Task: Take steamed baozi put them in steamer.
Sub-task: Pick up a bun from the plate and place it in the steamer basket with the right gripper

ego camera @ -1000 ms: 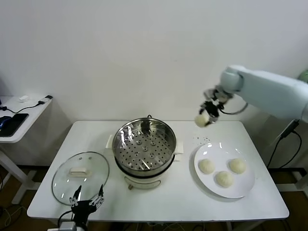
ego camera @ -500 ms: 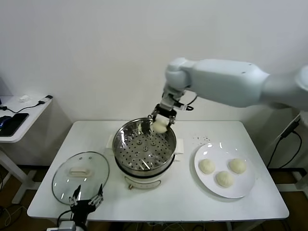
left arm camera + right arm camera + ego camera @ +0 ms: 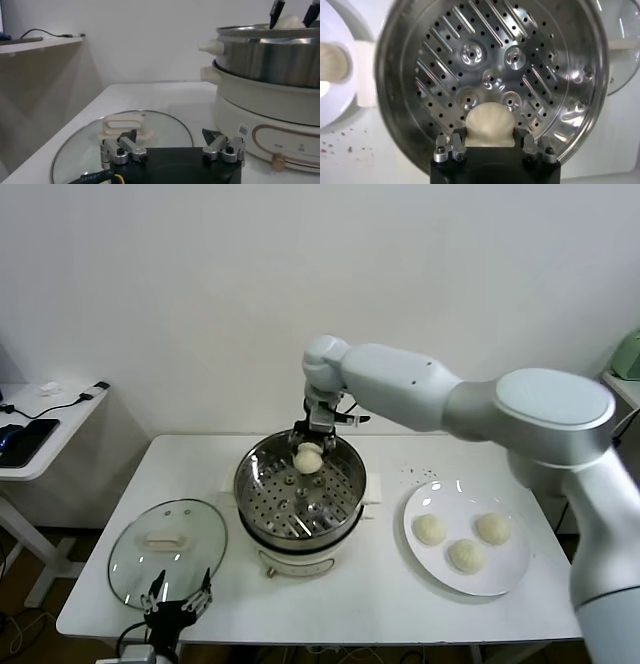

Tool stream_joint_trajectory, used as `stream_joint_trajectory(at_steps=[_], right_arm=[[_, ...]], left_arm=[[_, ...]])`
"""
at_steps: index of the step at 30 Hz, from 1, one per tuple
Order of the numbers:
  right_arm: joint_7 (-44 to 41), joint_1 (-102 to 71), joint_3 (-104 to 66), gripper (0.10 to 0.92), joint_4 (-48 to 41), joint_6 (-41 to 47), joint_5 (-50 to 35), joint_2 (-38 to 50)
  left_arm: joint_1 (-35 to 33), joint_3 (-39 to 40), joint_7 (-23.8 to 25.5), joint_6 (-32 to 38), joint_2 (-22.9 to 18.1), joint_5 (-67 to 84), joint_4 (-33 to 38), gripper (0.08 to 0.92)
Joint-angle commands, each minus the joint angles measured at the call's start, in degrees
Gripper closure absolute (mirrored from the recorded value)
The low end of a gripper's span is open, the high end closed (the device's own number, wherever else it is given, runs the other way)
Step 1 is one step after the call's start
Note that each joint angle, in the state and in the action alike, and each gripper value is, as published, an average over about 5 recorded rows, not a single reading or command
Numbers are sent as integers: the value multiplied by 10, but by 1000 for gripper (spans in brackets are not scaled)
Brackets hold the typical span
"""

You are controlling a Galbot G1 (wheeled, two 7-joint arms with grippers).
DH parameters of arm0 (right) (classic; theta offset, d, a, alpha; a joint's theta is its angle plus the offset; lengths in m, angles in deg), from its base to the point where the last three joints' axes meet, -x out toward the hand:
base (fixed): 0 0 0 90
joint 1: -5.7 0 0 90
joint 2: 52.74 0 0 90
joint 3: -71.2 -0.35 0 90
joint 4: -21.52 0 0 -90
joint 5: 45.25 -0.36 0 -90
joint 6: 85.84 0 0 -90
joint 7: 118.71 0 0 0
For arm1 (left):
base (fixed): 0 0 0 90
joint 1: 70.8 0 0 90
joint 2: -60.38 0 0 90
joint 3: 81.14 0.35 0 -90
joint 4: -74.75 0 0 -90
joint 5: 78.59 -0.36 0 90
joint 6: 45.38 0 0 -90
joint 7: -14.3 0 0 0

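My right gripper (image 3: 309, 452) is shut on one cream-white baozi (image 3: 307, 457) and holds it over the far part of the shiny perforated steamer (image 3: 262, 506), just above its rim. In the right wrist view the baozi (image 3: 489, 124) sits between the fingers (image 3: 453, 142), above the steamer's perforated bottom (image 3: 485, 65). Three more baozi lie on the white plate (image 3: 505, 572) to the right: one (image 3: 429, 529), one (image 3: 493, 527) and one (image 3: 466, 555). My left gripper (image 3: 178, 598) is open and empty at the table's front left edge, next to the glass lid.
The round glass lid with a white knob (image 3: 165, 541) lies flat left of the steamer, and shows in the left wrist view (image 3: 125, 127). The steamer stands on a white cooker base (image 3: 265, 120). A side table with a phone and cables (image 3: 30, 434) stands at far left.
My right arm has swung left from above the plate to over the steamer, carrying the baozi, and has come lower toward the basket. The left arm has not moved.
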Motion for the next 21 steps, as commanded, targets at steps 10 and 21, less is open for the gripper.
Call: stream_joint_trajectory(at_steps=[10, 21], right_arm=[[5, -40, -18, 238, -131, -48, -1, -63], [-87, 141, 107, 202, 62, 19, -344, 88]], left_arm=[[2, 0, -2, 2, -1, 1, -4, 177], [-4, -1, 0, -1, -1, 0, 12, 177]])
